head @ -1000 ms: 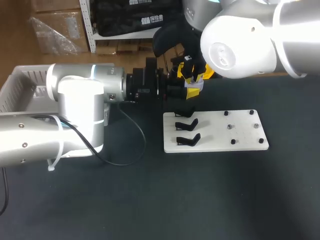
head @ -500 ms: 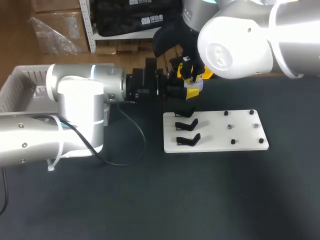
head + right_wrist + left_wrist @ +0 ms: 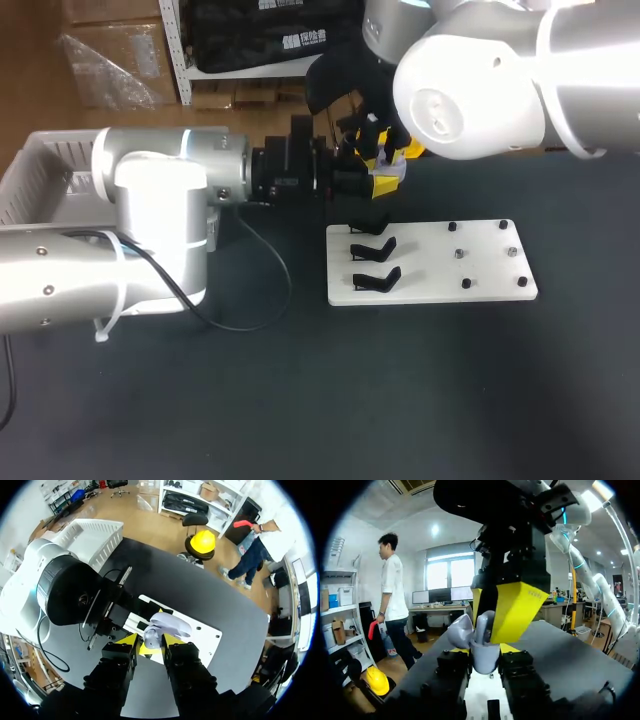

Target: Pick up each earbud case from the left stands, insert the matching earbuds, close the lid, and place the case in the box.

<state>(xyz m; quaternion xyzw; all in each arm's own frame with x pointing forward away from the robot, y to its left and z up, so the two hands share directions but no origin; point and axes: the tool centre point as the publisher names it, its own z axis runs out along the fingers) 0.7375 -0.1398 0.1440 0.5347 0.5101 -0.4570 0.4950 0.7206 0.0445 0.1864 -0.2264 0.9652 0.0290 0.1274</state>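
Note:
A pale grey earbud case (image 3: 482, 652) with its lid (image 3: 461, 630) open stands upright between the fingers of my left gripper (image 3: 482, 656), which is shut on its lower body. In the head view that case (image 3: 386, 181) is held above the table behind the white board. My right gripper (image 3: 149, 642) comes down on it from above. Its yellow fingertips (image 3: 514, 607) flank the case (image 3: 151, 636), slightly parted and open. I cannot see whether earbuds sit inside the case.
A white board (image 3: 430, 285) lies on the dark table with three black stands (image 3: 376, 250) on its left part and small black pegs (image 3: 466, 283) on its right. A white basket (image 3: 35, 165) stands at the far left behind my left arm.
My right gripper's fingers have spread a little at the case, and its arm has shifted slightly left. My left arm and the case have stayed put.

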